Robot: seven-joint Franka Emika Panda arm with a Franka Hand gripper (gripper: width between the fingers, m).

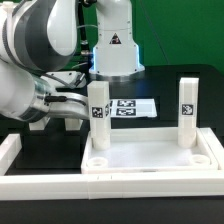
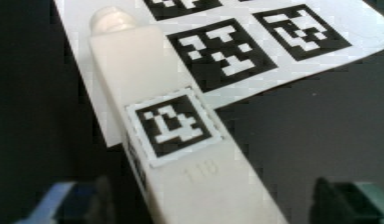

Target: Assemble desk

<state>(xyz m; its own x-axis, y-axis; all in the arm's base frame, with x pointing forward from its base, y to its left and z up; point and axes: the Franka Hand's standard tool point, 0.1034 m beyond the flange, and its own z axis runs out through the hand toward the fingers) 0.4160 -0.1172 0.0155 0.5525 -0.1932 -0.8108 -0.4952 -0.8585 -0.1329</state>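
Observation:
The white tray-like tabletop (image 1: 150, 166) lies at the front of the table. Two white tagged legs stand upright in its far corners: one on the exterior view's left (image 1: 98, 108), one on the right (image 1: 187, 103). My gripper (image 1: 80, 110) reaches in level from the exterior view's left to a third leg, lying on the table. In the wrist view that leg (image 2: 171, 120) runs lengthwise between my fingers, with a dark gap on each side, so my gripper (image 2: 203, 208) is open around it. The fourth leg also lies on the table.
The marker board (image 1: 130, 107) lies flat behind the tabletop and shows under the leg in the wrist view (image 2: 260, 50). Long white border bars run along the front (image 1: 100, 190) and the exterior view's left (image 1: 15, 155). The robot base (image 1: 115, 50) stands at the back.

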